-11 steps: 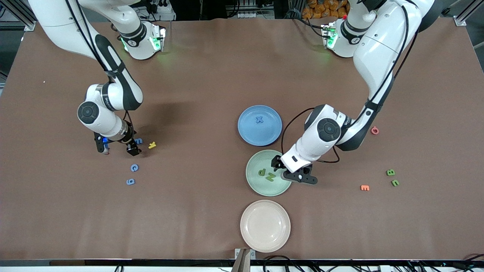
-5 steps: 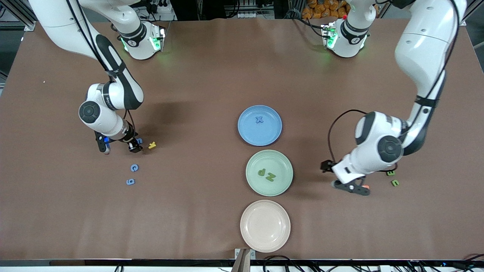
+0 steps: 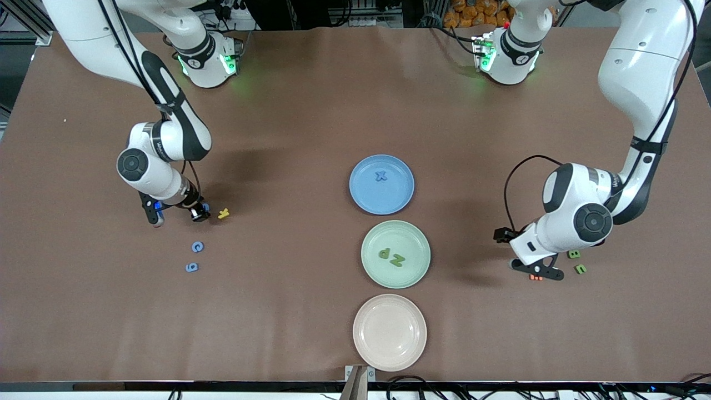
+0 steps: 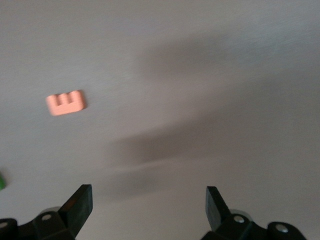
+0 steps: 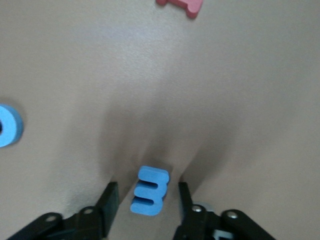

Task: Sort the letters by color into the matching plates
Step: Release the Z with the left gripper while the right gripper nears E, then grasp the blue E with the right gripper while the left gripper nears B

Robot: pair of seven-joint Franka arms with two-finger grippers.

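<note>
The blue plate (image 3: 366, 194) holds one blue letter (image 3: 380, 176). The green plate (image 3: 414, 244) holds two green letters (image 3: 384, 253) (image 3: 397, 259). My right gripper (image 3: 199, 215) is low at the table, open, its fingers on either side of a blue letter (image 5: 150, 191) with gaps on both sides. Two more blue letters (image 3: 197, 246) (image 3: 191, 267) lie nearer the camera. My left gripper (image 3: 536, 271) is open and empty over the table beside an orange letter (image 4: 66, 102). Two green letters (image 3: 574, 254) (image 3: 580, 269) lie beside it, toward the left arm's end.
A beige-pink plate (image 3: 369, 350) lies nearest the camera, in line with the other two plates. A yellow letter (image 3: 223, 213) lies right beside the blue letter at my right gripper. The orange letter also shows under my left gripper (image 3: 535, 277).
My left arm has swung from over the green plate toward its own end of the table, to over the orange letter. My right gripper has settled closer around the blue letter.
</note>
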